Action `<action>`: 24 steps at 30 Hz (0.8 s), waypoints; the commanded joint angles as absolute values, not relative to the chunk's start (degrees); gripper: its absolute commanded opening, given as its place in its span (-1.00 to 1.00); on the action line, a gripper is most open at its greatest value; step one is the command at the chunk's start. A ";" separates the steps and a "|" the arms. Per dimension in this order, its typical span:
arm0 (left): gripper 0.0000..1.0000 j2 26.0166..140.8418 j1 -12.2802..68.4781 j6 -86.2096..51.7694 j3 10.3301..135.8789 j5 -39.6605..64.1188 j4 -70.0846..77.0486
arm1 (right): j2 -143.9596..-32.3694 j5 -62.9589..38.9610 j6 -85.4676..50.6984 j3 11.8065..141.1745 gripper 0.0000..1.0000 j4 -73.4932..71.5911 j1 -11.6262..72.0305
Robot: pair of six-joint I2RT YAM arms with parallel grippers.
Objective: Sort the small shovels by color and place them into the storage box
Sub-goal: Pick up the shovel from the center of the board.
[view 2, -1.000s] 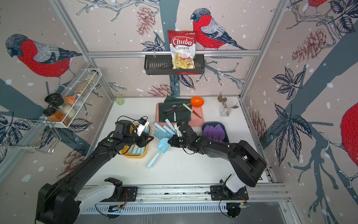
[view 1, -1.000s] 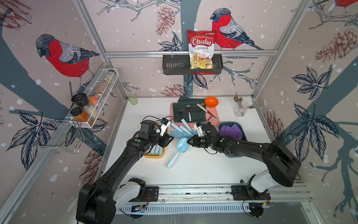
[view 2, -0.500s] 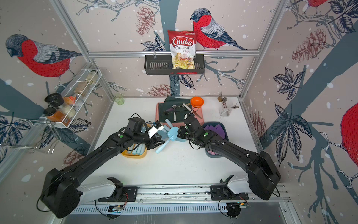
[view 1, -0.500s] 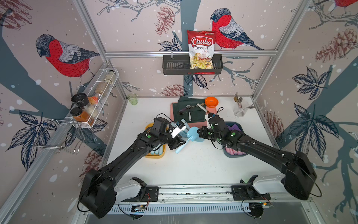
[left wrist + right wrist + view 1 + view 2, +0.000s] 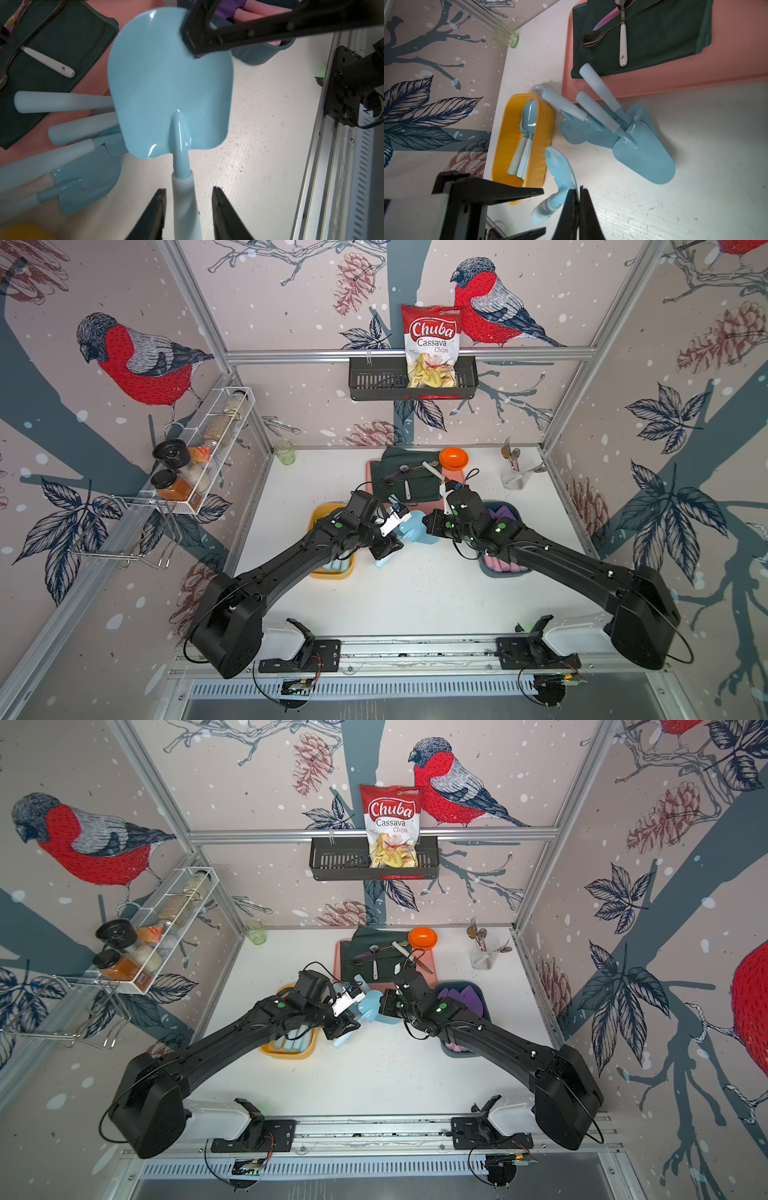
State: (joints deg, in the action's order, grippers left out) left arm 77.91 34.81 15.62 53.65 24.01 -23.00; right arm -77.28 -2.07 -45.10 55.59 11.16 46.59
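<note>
Though unclear from above, left wrist shows left end effector straddling shovel.

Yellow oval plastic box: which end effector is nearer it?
Left. The left end effector is beside the yellow box; the right end effector grips the light blue plastic shovel.

Light blue shovels, yellow box, blue-grey box, pink tray, dark green cloth, orange bowl

We find a cloth on the tray, cutlery on the cloth. Loose shovels lean on the tray's front edge, a lifted shovel farther before it. Front-left of it sits the left box, front-right the right box, stored shovels in both.
</note>
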 commanded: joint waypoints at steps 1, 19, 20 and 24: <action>-0.22 78.88 35.34 14.49 54.62 22.60 -23.28 | -76.29 -1.15 -44.91 55.56 -1.00 9.32 46.74; -1.00 79.31 33.98 10.55 55.97 11.90 -27.06 | -72.04 1.61 -45.24 53.15 0.03 10.26 46.14; -1.00 79.11 33.10 10.55 56.06 10.62 -28.08 | -70.64 1.65 -45.35 52.54 0.04 10.22 45.84; -1.00 78.88 26.47 11.78 56.60 7.94 -33.46 | -68.68 1.36 -45.62 50.08 0.08 10.19 44.84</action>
State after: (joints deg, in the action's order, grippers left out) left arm 79.22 29.43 11.40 55.92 11.94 -28.62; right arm -69.67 0.32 -45.15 51.09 11.00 45.19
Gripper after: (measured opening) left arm 0.208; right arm 0.541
